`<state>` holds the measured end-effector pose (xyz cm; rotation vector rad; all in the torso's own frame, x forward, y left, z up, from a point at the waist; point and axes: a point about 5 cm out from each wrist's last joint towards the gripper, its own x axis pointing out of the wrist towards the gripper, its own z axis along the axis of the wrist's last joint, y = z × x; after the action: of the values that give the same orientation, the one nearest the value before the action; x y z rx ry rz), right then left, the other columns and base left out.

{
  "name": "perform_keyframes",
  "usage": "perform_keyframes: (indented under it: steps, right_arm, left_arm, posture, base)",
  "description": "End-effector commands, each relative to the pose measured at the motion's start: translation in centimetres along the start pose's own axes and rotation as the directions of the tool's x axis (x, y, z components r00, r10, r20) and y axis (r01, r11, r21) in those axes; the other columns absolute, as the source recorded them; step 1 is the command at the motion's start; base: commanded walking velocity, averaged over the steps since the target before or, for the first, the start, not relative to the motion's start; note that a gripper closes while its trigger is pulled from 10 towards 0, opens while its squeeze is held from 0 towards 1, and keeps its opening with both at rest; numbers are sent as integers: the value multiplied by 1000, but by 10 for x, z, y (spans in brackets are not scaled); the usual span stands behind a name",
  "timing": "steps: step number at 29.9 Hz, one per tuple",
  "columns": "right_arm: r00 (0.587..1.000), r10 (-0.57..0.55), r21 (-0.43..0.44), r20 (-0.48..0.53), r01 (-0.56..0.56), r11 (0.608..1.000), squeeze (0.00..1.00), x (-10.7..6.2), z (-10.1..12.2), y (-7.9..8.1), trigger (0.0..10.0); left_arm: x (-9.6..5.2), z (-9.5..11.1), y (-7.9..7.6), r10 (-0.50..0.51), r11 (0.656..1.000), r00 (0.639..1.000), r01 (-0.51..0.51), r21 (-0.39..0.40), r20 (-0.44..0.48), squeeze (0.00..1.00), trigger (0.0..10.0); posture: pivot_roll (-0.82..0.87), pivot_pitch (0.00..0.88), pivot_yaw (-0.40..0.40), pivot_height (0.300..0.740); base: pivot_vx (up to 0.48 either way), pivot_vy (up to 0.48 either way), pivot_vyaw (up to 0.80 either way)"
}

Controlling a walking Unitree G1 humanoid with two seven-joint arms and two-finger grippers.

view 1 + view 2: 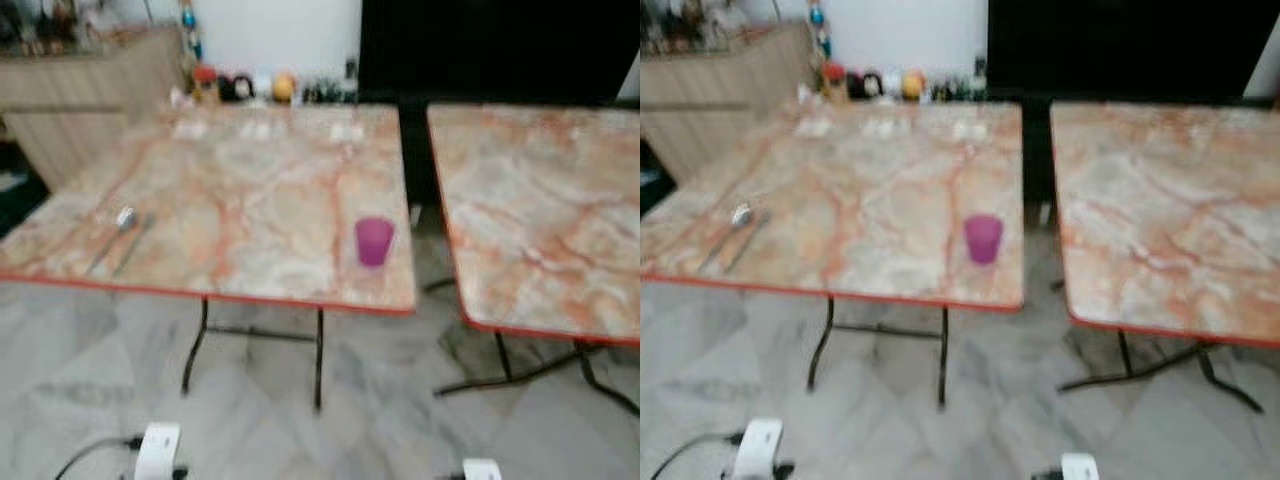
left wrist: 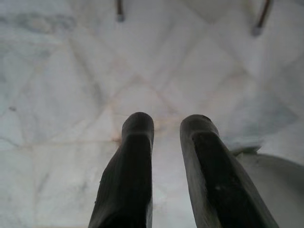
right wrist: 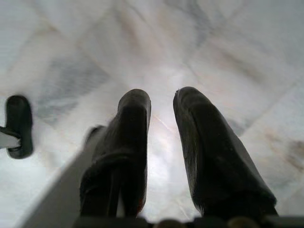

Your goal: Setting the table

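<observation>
**Cup and cutlery on the near tabletop, both claws idle above the floor**

A purple cup (image 1: 374, 241) is seen upright near the front right corner of the left tabletop (image 1: 250, 190), close to its red edge. Well apart from it, near the front left corner, a spoon (image 1: 112, 235) lies flat, with a second thin utensil (image 1: 134, 243) just beside it; its kind cannot be told through the blur. Small pale items are ranged along the far edge, too blurred to be named, and beyond them a row of small coloured toys and figurines is lined up against the wall. A second tabletop (image 1: 545, 210) stands to the right, parted from the first by a narrow gap.

The left claw (image 2: 166, 124) is held low over the marble floor (image 2: 71, 85), its fingers slightly spread and pinching nothing. The right claw (image 3: 161, 100) hangs likewise over the floor, fingers slightly parted and empty.
</observation>
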<state>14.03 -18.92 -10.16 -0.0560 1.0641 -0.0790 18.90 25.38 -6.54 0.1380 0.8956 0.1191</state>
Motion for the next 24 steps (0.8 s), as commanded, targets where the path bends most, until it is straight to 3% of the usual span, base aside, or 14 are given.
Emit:
perform_keyframes:
  steps: [1,14,24]
  right_arm:
    - [1000,15,-1,10,-15,1000,0,1,6,8,10000]
    - [1000,15,-6,11,-15,1000,0,1,4,6,10000]
    - [1000,13,-9,10,-13,1000,0,1,3,5,10000]
  left_arm:
    - [-2,-6,4,13,1000,1000,-13,-14,-22,0,10000]
    - [-2,-6,4,14,1000,1000,-14,-15,-15,0,10000]
    - [-2,-8,5,9,1000,1000,-9,1,-20,0,10000]
  posture:
    - [58,0,-7,740]
    - [60,0,-9,740]
    - [63,0,-9,740]
  base:
    - [0,480,0]
    - [0,464,0]
    - [0,0,0]
